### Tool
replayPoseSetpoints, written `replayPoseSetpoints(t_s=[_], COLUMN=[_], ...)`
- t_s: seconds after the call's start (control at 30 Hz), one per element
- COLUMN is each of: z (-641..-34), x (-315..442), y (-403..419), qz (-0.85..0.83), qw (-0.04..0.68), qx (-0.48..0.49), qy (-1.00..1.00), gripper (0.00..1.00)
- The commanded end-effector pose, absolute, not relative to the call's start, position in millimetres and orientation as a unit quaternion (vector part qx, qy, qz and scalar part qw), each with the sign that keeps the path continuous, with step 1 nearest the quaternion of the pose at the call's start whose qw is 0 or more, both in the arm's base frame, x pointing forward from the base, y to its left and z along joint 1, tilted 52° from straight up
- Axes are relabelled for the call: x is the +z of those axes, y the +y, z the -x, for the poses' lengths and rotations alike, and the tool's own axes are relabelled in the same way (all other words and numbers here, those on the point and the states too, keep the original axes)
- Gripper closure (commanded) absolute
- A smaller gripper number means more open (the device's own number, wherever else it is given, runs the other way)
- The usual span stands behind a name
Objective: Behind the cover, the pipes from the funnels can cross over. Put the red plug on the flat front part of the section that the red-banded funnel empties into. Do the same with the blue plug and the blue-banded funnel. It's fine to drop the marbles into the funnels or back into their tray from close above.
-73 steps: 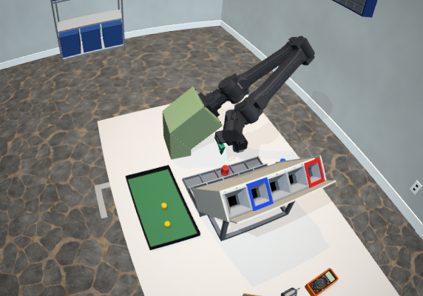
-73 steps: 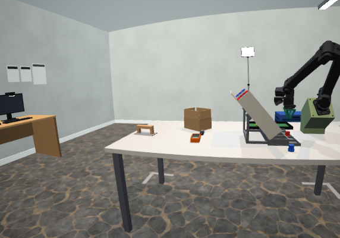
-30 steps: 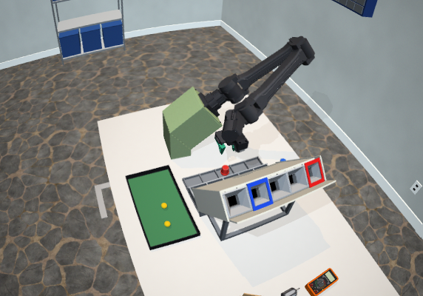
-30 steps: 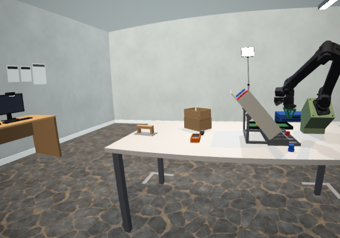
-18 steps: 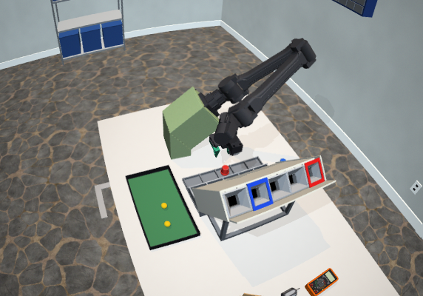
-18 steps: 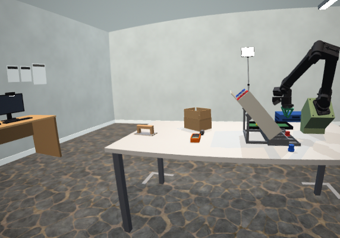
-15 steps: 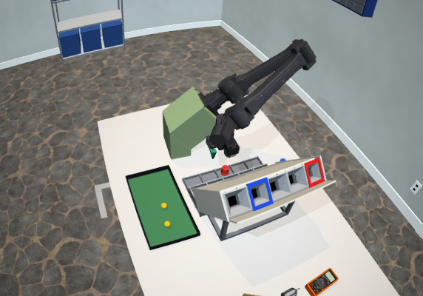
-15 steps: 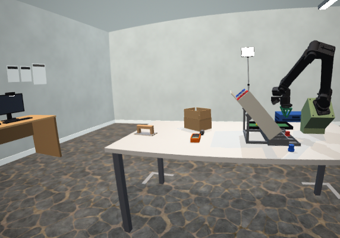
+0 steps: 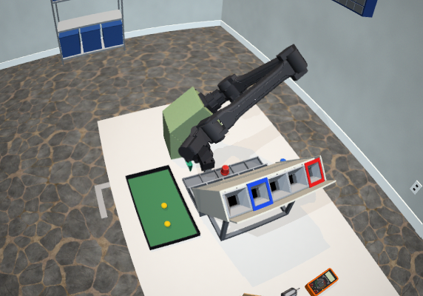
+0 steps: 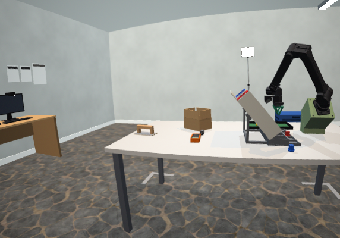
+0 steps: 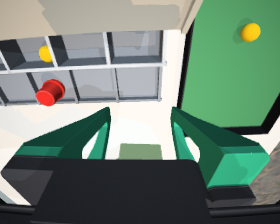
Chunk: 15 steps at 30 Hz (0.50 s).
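My gripper (image 9: 191,168) (image 10: 278,112) (image 11: 140,112) is open and empty, above the table between the green base and the rack end near the marble tray. The red plug (image 9: 225,170) (image 10: 287,134) (image 11: 50,92) stands on the flat front part of the middle section. A yellow marble (image 11: 46,53) lies in the compartment behind it. The blue plug (image 9: 282,160) (image 10: 291,148) stands on the table beyond the rack's other end. The red-banded funnel (image 9: 307,175) is at the far right end in the top view; the blue-banded funnel (image 9: 269,192) is second from the left.
The green marble tray (image 9: 148,200) (image 11: 232,85) lies beside the rack, with two yellow marbles (image 9: 164,206) (image 9: 167,223) in it. The sloping cover (image 10: 258,113) rises over the rack. A multimeter (image 9: 322,282) (image 10: 195,138) and a cardboard box (image 10: 197,120) stand farther off.
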<state>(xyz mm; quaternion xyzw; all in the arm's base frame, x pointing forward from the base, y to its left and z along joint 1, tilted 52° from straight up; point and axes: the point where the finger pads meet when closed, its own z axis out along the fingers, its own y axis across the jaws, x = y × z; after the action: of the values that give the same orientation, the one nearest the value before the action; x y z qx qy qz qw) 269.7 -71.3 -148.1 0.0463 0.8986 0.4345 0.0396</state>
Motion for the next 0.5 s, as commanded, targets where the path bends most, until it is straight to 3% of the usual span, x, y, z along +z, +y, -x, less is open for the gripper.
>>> replayPoseSetpoints(t_s=[0.0, 0.47], z=[-287.1, -309.2], x=[-179.9, -254.0], y=[-108.5, -170.5], qz=[-0.038, -0.039], qw=[0.058, 0.059], qx=[0.433, 0.433], qy=[0.899, 0.899], gripper=[0.44, 0.44])
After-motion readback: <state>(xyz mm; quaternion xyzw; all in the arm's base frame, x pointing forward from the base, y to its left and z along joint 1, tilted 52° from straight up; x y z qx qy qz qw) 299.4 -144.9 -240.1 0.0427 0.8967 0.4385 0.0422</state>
